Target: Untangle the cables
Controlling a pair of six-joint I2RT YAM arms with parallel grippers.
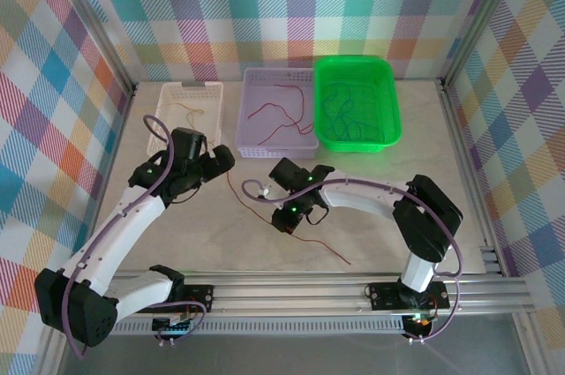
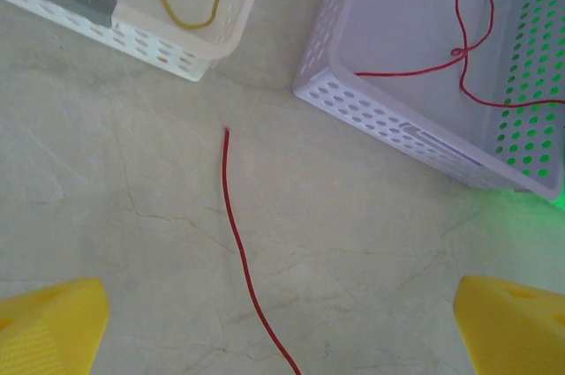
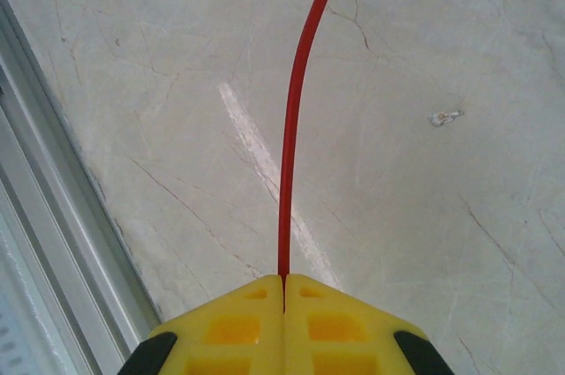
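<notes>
A thin red cable [image 1: 322,247] lies loose on the table, running from near my left gripper [image 1: 224,164] down to the front right. My right gripper [image 3: 283,280] is shut on it, and the cable [image 3: 296,128] runs straight out from between the yellow fingertips. In the top view the right gripper [image 1: 280,218] sits low over the table's middle. My left gripper [image 2: 282,331] hangs open above the cable's free end [image 2: 226,131]; its yellow fingertips [image 2: 48,322] stand far apart with nothing between them.
Three baskets stand in a row at the back: a white basket [image 1: 181,91] with a yellow-orange cable [image 2: 190,13], a lavender basket [image 1: 256,141] with red cables [image 2: 459,53], and a green basket [image 1: 393,119] with dark thin cables [image 1: 342,110]. An aluminium rail [image 3: 53,243] runs along the near edge.
</notes>
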